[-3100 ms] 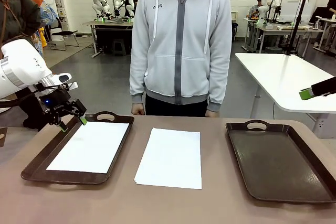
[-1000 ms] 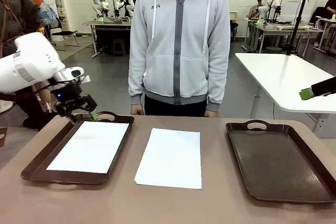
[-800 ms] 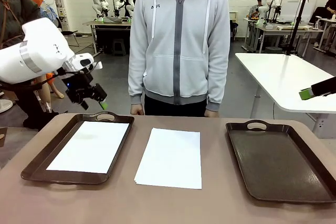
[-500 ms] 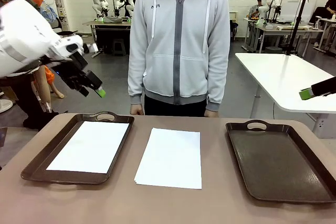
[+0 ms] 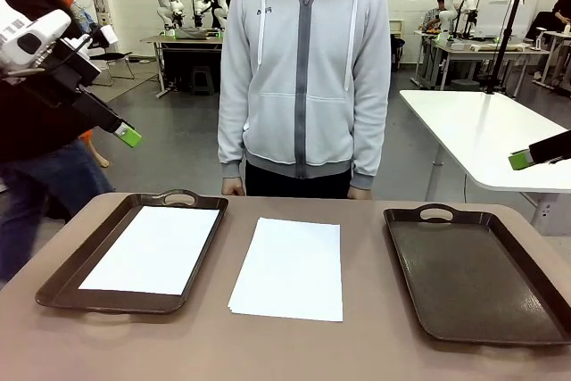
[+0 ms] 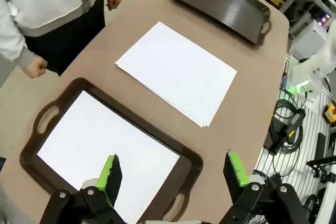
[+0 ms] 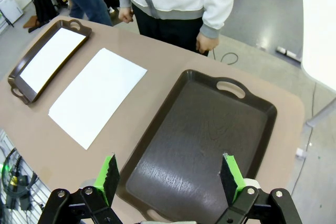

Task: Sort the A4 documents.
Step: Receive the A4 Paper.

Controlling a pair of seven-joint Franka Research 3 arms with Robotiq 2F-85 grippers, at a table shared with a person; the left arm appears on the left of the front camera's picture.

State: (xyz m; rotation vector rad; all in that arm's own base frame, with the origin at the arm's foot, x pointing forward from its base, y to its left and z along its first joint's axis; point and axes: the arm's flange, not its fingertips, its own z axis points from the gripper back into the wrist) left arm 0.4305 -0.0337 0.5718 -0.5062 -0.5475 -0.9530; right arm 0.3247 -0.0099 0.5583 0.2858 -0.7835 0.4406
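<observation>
Lifted away from the left tray's far handle, the left gripper (image 5: 128, 136) now hangs high at the picture's left, well above the table (image 5: 285, 350); trays and paper lie as they did. In the left wrist view its fingers stand wide apart with nothing between them. The right gripper (image 7: 169, 174) hovers above the right tray, its fingers likewise spread (a green pad of it peeks in at the front view's right edge).

Two dark brown trays sit on the matte brown table, both rectangular with rounded corners, raised rims and cut-out handles. The left tray (image 5: 53, 287) holds one flat white A4 sheet (image 5: 152, 247), lying inside the rim. The right tray (image 5: 473, 274) shows its glossy brown floor. Between them, touching neither, rests one stack of A4 documents (image 5: 290, 267), thin, white and blank-looking, its edges slightly fanned in the left wrist view. One person (image 5: 303, 78) in a grey zip hoodie stands at the far side, both hands near the table's edge.
</observation>
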